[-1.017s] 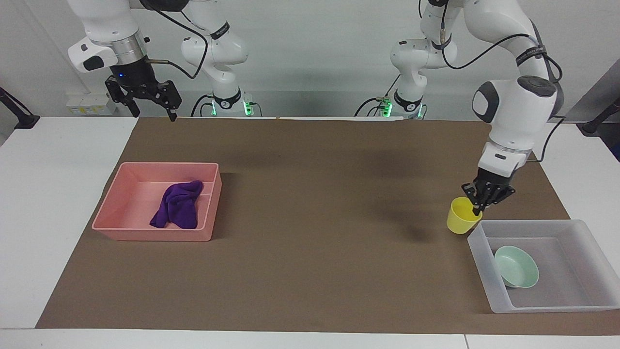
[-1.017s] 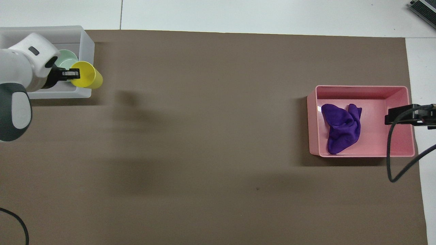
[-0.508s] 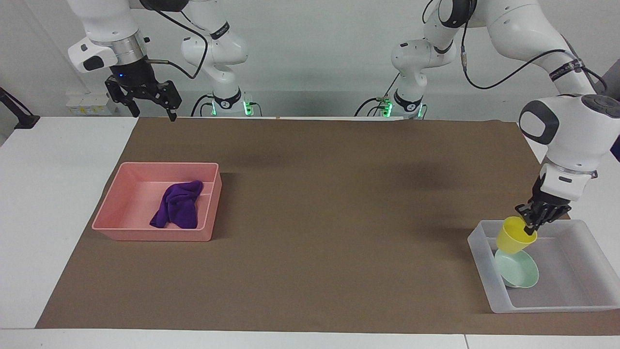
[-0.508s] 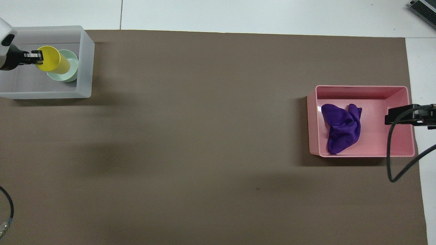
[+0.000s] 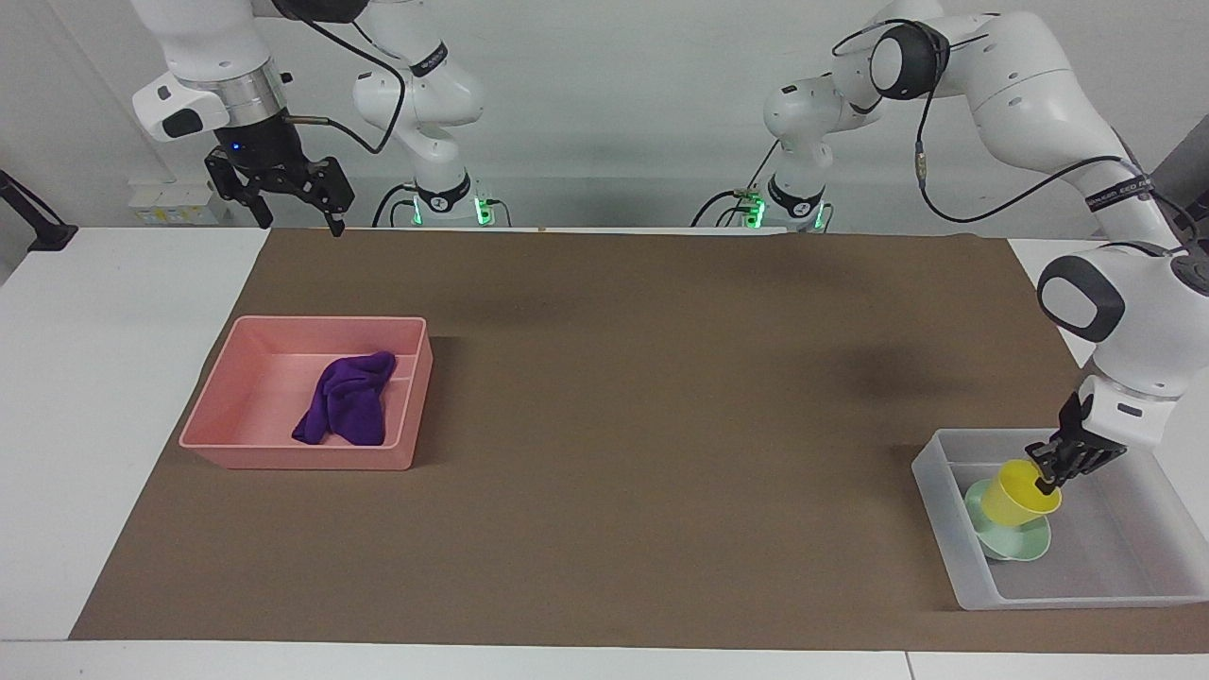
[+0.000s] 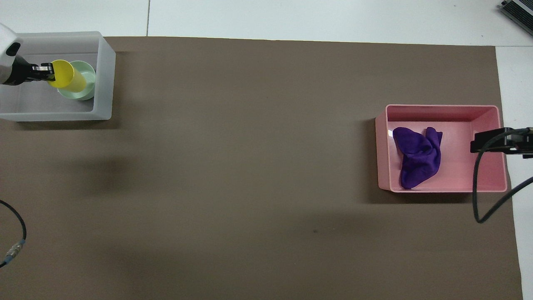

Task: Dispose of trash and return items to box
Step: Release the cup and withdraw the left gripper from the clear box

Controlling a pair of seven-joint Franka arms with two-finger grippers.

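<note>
Clamped on the rim of the small yellow plastic cup [image 5: 1018, 491], the left gripper [image 5: 1047, 482] held it tilted over the pale mint-green bowl [image 5: 1015, 540] inside the translucent whitish box [image 5: 1086, 595]; only release appeared to remain. Right gripper [image 5: 300, 215] waited, fingers apart.

From overhead, the purple cloth [image 6: 417, 156] lay in the pink rectangular tub [image 6: 441, 111], well apart from the left gripper [image 6: 43, 71].

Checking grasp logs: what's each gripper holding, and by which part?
Left gripper: yellow cup, pinched by its rim, over the bowl. Right gripper: nothing.
</note>
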